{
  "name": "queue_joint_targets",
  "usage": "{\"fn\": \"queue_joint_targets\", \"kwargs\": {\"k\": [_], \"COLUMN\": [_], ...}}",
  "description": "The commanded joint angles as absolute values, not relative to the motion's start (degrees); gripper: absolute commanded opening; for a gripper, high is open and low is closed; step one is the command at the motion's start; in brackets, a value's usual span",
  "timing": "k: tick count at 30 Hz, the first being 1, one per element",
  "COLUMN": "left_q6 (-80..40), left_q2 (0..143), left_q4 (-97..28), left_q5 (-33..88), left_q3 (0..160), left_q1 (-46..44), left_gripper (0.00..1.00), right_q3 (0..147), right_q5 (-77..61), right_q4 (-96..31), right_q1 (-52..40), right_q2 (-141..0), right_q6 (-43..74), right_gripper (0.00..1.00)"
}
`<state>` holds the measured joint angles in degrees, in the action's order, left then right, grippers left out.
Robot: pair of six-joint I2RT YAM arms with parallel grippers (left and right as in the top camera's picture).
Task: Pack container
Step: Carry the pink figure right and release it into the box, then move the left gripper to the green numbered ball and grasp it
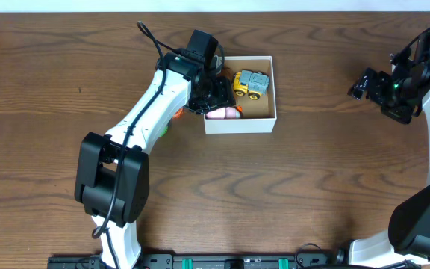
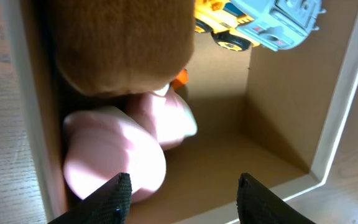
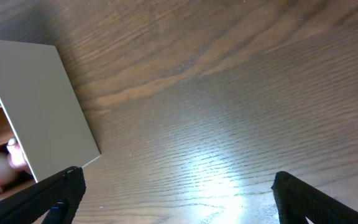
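The container (image 1: 267,119) is a shallow white box with a tan inside, at the table's upper middle. In it lie a yellow and grey toy truck (image 1: 251,84) and a pink toy (image 1: 222,113). My left gripper (image 1: 213,96) hangs over the box's left part, open and empty. In the left wrist view its fingers (image 2: 182,193) stand apart above the container's floor (image 2: 272,106), with the pink toy (image 2: 114,155), a brown plush (image 2: 123,43) and the truck (image 2: 260,25) before them. My right gripper (image 1: 366,84) is open and empty at the far right; it (image 3: 176,193) faces bare wood.
An orange and a green object (image 1: 172,118) peek out from under the left arm, left of the box. The container's white outer wall (image 3: 42,99) shows at the left of the right wrist view. The table is dark wood.
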<state>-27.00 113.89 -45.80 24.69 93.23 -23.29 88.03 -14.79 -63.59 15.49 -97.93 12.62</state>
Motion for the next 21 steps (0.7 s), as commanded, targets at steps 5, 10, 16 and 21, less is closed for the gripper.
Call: {"fn": "queue_joint_targets", "kwargs": {"k": [5,10,16,21], "left_q6": [-21.43,-19.66,-15.09,-15.03], "left_q2": [107.11,99.74,97.45,101.1], "left_q4": [-46.46,-53.06,-64.62,-65.63], "left_q5": [25.96,13.8,2.02,2.13], "left_q3": [94.3,95.24,94.61,91.64], "left_q1": [-21.85,-18.76,-11.79,-6.94], "left_gripper": [0.56,0.62,0.68,0.69], "right_q3": [88.05,88.05,88.05,88.05], "right_q5": [-14.79,-14.79,-14.83,-14.83], "right_q4": [-63.61,-63.48,-63.48,-63.44], "right_q1": [15.77,15.79,15.79,15.79], "right_q2": [-98.43,-98.43,-98.43,-98.43], "right_q6": [12.99,13.02,13.04,13.06], "right_gripper": [0.99,0.99,0.99,0.99]}}
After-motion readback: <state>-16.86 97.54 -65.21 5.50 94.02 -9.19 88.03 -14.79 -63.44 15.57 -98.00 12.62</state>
